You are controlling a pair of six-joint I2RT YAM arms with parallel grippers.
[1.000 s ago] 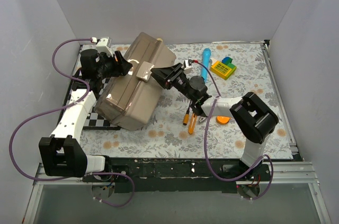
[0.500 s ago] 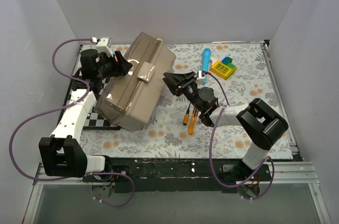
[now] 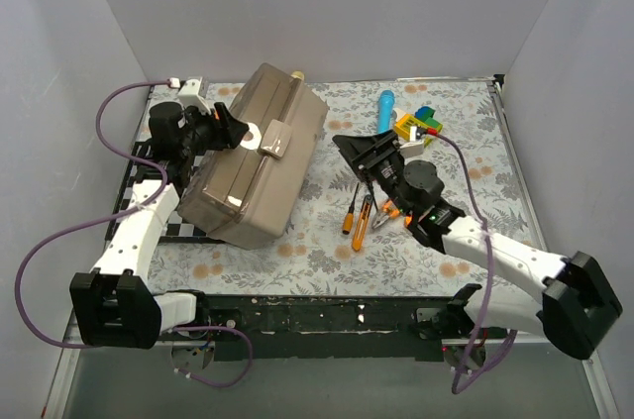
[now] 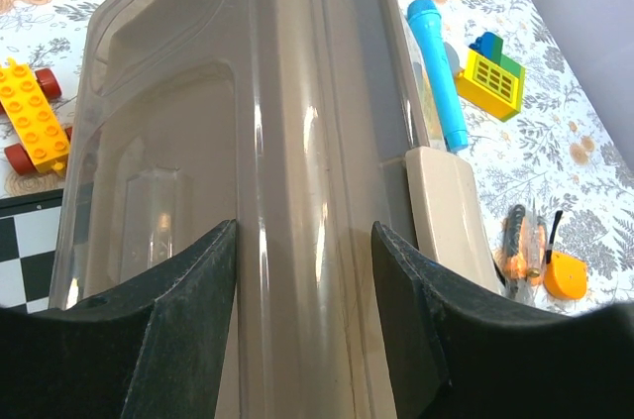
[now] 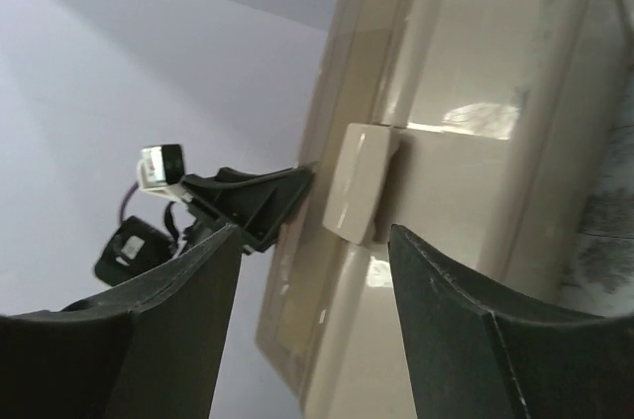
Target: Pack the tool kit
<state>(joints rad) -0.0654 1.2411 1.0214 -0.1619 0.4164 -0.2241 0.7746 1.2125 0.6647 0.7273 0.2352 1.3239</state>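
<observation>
Left claw [image 4: 304,236] pinches toolbox [image 3: 248,176] by its lid ridge; right claw [image 5: 313,236] spread, empty. Judgement: steady box firmly, bring right squarely onto latch [image 5: 359,181].

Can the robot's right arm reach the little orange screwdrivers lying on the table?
Probably yes. The screwdrivers lie uncovered close to the right end effector, which is open and empty. Nothing sits between them, so the way looks free.

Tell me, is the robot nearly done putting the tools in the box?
Not nearly. Done: nothing packed that I can see. In hand: the left gripper clamps the toolbox, lid looking shut; the right gripper is open and empty. Left: the screwdrivers and pliers lie outside, waiting to go in.
</observation>
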